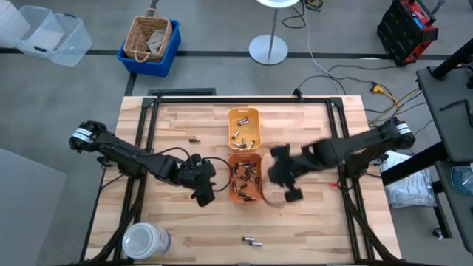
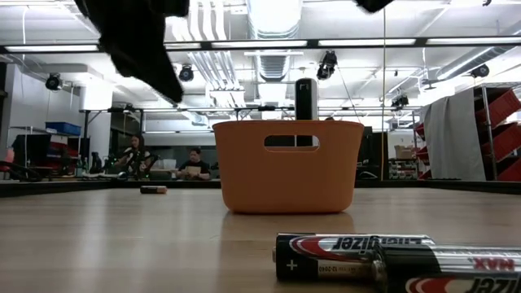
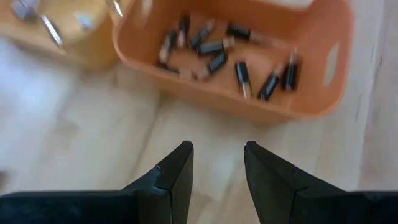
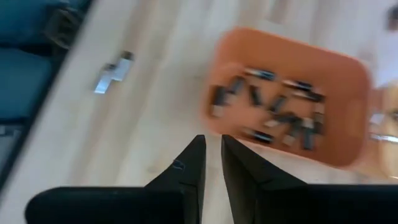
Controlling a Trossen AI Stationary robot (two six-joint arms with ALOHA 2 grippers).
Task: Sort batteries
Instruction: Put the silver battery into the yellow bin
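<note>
Several batteries lie in the orange tray (image 1: 245, 177) (image 3: 242, 56) (image 4: 292, 118) and several more in the yellow-orange tray (image 1: 244, 127) beyond it. Two batteries (image 1: 252, 241) (image 2: 391, 256) (image 4: 114, 73) lie side by side on the wood near the table's front edge. A single battery (image 1: 194, 139) (image 2: 153, 190) lies far left of the trays. My left gripper (image 1: 203, 188) (image 3: 217, 155) hovers open just left of the orange tray, nothing between its fingers. My right gripper (image 1: 288, 185) (image 4: 213, 149) hovers right of that tray, its fingers a narrow gap apart and empty.
A clear round plastic container (image 1: 145, 240) stands at the table's near left corner. The two trays sit end to end at the table's middle (image 1: 310, 222). Bare wood lies on both sides of the trays and along the near edge.
</note>
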